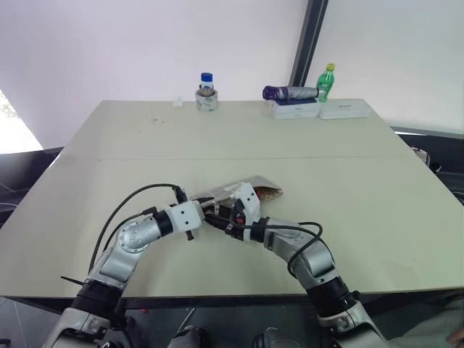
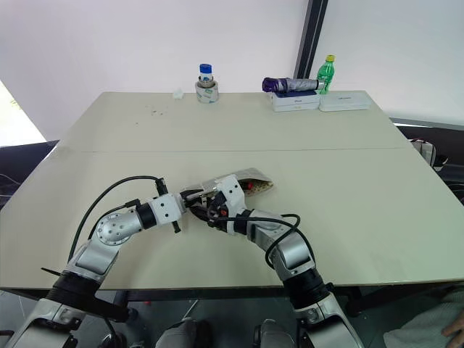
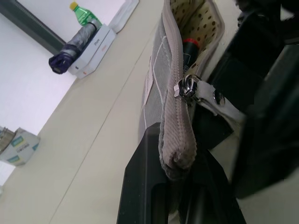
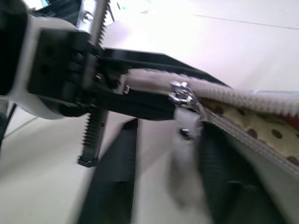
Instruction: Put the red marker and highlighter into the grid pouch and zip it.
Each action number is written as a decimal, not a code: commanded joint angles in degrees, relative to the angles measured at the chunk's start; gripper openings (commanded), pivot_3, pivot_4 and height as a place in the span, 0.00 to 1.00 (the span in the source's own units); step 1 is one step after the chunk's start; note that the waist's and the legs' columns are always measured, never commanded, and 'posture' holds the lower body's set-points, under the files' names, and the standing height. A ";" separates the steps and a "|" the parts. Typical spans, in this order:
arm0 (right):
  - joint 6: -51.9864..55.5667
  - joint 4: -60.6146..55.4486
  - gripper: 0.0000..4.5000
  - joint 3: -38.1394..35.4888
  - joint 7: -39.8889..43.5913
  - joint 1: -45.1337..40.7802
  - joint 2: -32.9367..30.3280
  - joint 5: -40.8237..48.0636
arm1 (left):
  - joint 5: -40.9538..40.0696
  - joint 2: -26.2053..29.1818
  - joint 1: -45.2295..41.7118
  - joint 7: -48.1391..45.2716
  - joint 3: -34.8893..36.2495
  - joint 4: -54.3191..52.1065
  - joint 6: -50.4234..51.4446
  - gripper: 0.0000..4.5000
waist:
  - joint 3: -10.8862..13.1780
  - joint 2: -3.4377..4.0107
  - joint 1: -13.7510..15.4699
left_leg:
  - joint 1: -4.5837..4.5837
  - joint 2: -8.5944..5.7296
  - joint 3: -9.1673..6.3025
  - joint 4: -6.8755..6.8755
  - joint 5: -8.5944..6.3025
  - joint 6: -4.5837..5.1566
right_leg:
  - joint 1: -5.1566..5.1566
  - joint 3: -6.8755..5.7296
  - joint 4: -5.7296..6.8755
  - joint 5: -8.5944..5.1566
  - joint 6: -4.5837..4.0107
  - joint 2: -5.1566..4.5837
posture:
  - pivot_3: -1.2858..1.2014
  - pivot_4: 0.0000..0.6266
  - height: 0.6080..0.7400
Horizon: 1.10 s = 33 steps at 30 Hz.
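Grid pouch (image 3: 163,88) was held up over the counter (image 1: 217,138), well back from its front edge, between the two hands, with its mouth still gaping and the spotted lining showing. The left hand (image 3: 180,186) was clenched on the closed end of the pouch, pinching the ribbed zipper edge between its black fingers (image 3: 140,186) and keeping that corner lifted. Inside the opening a red-capped pen, by the look of it the red marker (image 3: 189,46), already sat against the lining. The highlighter could not be made out in the pouch, and no yellow pen lay loose on the counter, so it was probably inside too, though that stayed a guess.

The zipper slider (image 3: 187,88) with its white pull tab (image 4: 184,128) sat at the end held by the left hand, so the zip had not been drawn yet. The right hand (image 4: 168,186) had its fingers either side of the white tab; whether they had truly pinched it could not be told, since the tab was blurred between them.

Judged from this, the filling was done or nearly so, and what was left was gripping the tab firmly and pulling the slider along the open edge to the far end
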 commanded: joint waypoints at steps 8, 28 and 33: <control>-1.37 -4.38 0.01 -3.65 5.67 1.64 -12.12 -0.46 | -1.98 3.97 2.13 -1.28 2.22 -0.53 -4.43 0.00 | 0.00 0.00 -0.04 | 0.01 0.01 0.00 -0.02 -0.05 0.08 | -0.01 0.00 0.00 0.00 0.00 -0.01 | 0.52 0.24 0.98; -19.21 11.65 0.42 -11.51 15.48 0.88 -31.90 -5.99 | -25.25 10.85 5.22 -13.99 12.86 9.16 -1.27 0.59 | 0.02 0.03 -0.02 | 0.03 0.02 0.08 -0.05 0.01 -0.02 | -0.05 0.01 -0.02 0.00 0.01 -0.04 | 0.52 0.24 0.98; -23.78 13.46 0.99 -13.40 18.92 2.85 -35.18 -6.60 | -37.65 10.00 8.65 -13.56 22.53 6.13 11.89 1.00 | 0.02 0.03 -0.13 | 0.03 0.02 0.05 -0.05 0.01 -0.02 | -0.03 0.01 -0.02 -0.01 0.02 -0.04 | 0.52 0.24 0.98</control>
